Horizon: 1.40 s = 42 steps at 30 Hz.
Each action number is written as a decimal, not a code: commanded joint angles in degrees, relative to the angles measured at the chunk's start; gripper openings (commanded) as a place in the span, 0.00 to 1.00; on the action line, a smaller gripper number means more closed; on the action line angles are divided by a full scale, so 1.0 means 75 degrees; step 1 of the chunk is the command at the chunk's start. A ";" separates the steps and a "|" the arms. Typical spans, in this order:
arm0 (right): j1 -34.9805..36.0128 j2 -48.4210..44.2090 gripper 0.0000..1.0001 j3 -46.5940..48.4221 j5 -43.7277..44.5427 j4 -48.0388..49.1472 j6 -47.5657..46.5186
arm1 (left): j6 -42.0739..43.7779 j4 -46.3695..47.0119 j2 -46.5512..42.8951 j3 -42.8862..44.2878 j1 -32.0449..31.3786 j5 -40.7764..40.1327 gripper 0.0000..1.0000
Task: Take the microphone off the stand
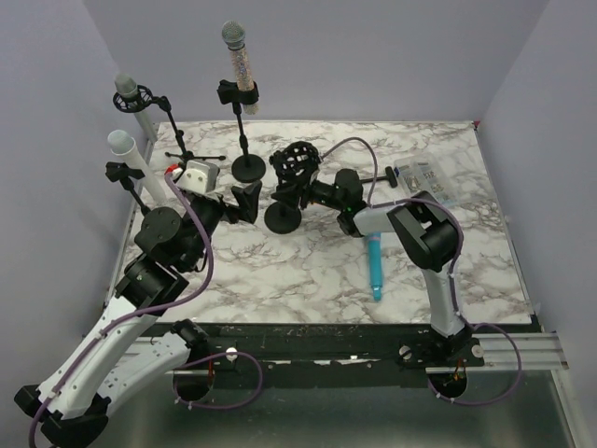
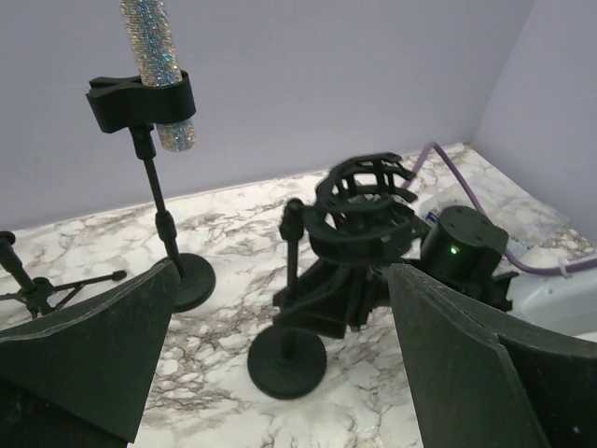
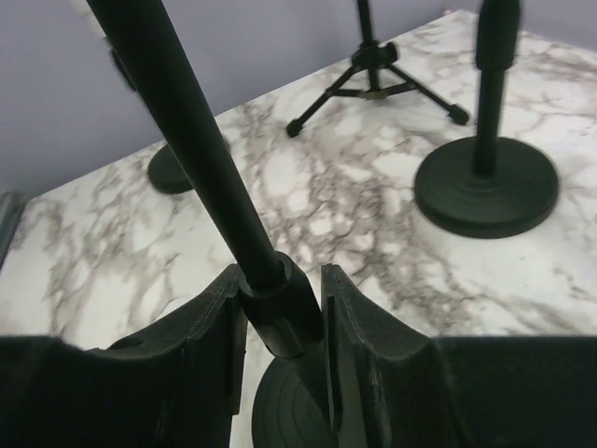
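Note:
A black stand with an empty shock mount and a round base stands mid-table. A teal microphone lies flat on the marble, in front of the stand and to its right, touching no gripper. My right gripper is shut on the stand's pole at its lower collar, just above the base; the right wrist view shows the gripper closed around it. My left gripper is open and empty, just left of the stand. In the left wrist view the base lies between its fingers.
A glittery microphone sits clipped in a round-base stand at the back. Two white microphones stand in holders at the far left, with a tripod stand near them. A clear plastic bag lies at the right.

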 commanded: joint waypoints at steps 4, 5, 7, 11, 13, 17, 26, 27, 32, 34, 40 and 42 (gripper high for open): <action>0.0281 -0.0887 0.06 -0.2374 -0.1919 0.0181 0.0730 | 0.0026 0.0325 -0.0369 -0.0142 -0.0045 -0.0692 0.99; 0.0286 -0.1008 0.07 -0.2676 -0.1991 0.0395 0.0826 | 0.0001 0.0339 -0.0407 -0.0153 -0.0056 -0.0688 0.99; 0.0292 -0.1168 0.10 -0.3215 -0.2128 0.0671 0.0886 | 0.0016 0.0401 -0.0464 -0.0203 -0.0083 -0.0653 0.98; 0.0315 -0.1426 0.18 -0.4059 -0.1957 0.1098 0.0971 | -0.0021 0.0413 -0.0409 -0.0218 -0.0113 -0.0647 0.99; 0.0311 -0.1601 0.29 -0.4294 -0.1675 0.1129 0.1020 | -0.0047 0.0413 -0.0318 -0.0230 -0.0130 -0.0636 0.98; 0.0314 -0.2061 0.68 -0.4717 -0.1052 0.1086 0.1267 | 0.0082 0.0424 -0.0118 -0.0242 -0.0277 -0.0588 0.99; 0.0326 -0.3939 1.00 -0.5758 0.0102 -0.0278 0.1678 | 0.0153 -0.0001 0.0536 0.0145 -0.0687 -0.0229 0.99; 0.0322 -0.4228 1.00 -0.5801 0.0208 -0.0632 0.1657 | 0.0094 -0.0076 0.0637 0.0213 -0.0687 -0.0107 0.98; 0.0323 -0.5739 1.00 -0.5340 0.0967 -0.4527 0.1552 | -0.0511 -0.0841 0.1208 0.0915 -0.0687 0.0349 0.98; 0.0322 -0.6260 1.00 -0.5177 0.1235 -0.5949 0.1429 | -0.0951 -0.1265 0.1390 0.1233 -0.0643 0.0587 0.99; 0.0320 -0.7923 1.00 -0.5590 0.2067 -0.8020 0.1860 | -0.3228 -0.1883 0.2067 0.1759 0.0727 0.3650 0.99; 0.0321 -0.8481 1.00 -0.5832 0.2186 -0.8286 0.2235 | -0.3984 -0.1756 0.2264 0.1694 0.1223 0.4489 0.98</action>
